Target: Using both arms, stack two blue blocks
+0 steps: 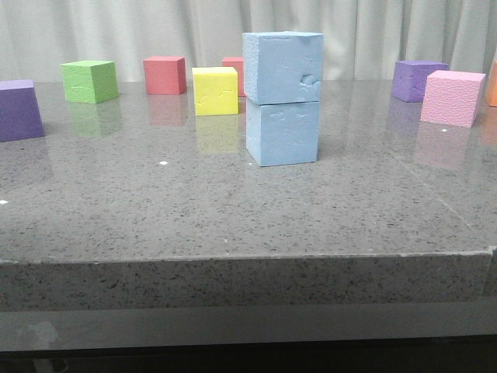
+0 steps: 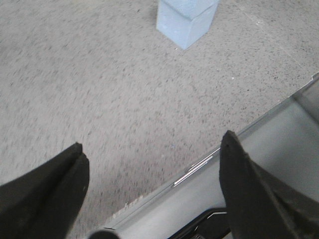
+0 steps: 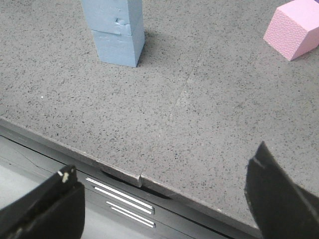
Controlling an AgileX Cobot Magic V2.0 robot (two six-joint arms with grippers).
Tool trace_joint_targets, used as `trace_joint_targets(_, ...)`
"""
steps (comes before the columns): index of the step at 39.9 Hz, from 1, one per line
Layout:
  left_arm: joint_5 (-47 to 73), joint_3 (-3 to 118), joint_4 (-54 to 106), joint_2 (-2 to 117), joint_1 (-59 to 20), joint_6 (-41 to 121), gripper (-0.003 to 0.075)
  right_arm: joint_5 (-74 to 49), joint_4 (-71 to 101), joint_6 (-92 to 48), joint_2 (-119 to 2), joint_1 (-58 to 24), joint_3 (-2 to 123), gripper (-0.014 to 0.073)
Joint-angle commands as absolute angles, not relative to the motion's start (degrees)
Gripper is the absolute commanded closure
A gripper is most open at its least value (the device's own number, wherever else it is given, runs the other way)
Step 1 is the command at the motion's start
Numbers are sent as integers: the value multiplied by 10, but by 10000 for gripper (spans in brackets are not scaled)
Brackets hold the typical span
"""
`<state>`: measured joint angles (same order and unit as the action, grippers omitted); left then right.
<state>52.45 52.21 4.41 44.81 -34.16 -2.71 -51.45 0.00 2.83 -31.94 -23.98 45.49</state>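
Surface (image 1: pixel 155 210) of speckled grey stone carries the scene, and the stack near its middle is my landmark: the upper blue block (image 1: pixel 283 67) sits squarely on the lower blue block (image 1: pixel 283 133), edges nearly flush, the top one bearing a small dent on its front face. Behind the stack stands a yellow cube (image 1: pixel 215 90), with a green cube (image 1: pixel 90 81) farther to its left; a pink cube (image 1: pixel 453 97) rests well to its right. By my reading the stacking is done, and the step in hand is the retreat: do it well by keeping both arms clear of the stack, since light foam topples at a brush. My left claw (image 2: pixel 152 164) hangs released and empty, jaws spread wide, back over the surface's near edge, well apart from the stack. My right claw (image 3: pixel 164 186) is likewise released, holding nothing, poised past that same near edge and angled toward the stack.
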Motion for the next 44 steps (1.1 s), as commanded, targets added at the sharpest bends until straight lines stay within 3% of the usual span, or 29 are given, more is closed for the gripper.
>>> trace_joint_targets(1,485,499,24,385,-341,-78,188,-474,0,23,-321,-238,469,-62)
trace_joint_targets(13,483,454,0,303,-341,-87,194,-473,0,23,-321,-238,469,-62)
trace_joint_targets(19,476,454,0,303,-341,-75,294,-473,0,23,-321,-238,469,-27)
trace_joint_targets(23,464,454,0,303,-341,-74,394,-473,0,23,-321,-238,469,113)
trace_joint_targets(32,438,454,0,303,-341,-74,611,-473,0,23,-321,-238,469,569)
trace_joint_targets(36,430,454,0,303,-341,-73,685,-473,0,23,-321,-238,469,666)
trace_joint_targets(39,422,454,0,303,-341,-73,733,-473,0,23,-321,-238,469,660)
trace_joint_targets(44,397,454,0,303,-341,-73,739,-462,0,23,-321,-238,469,660)
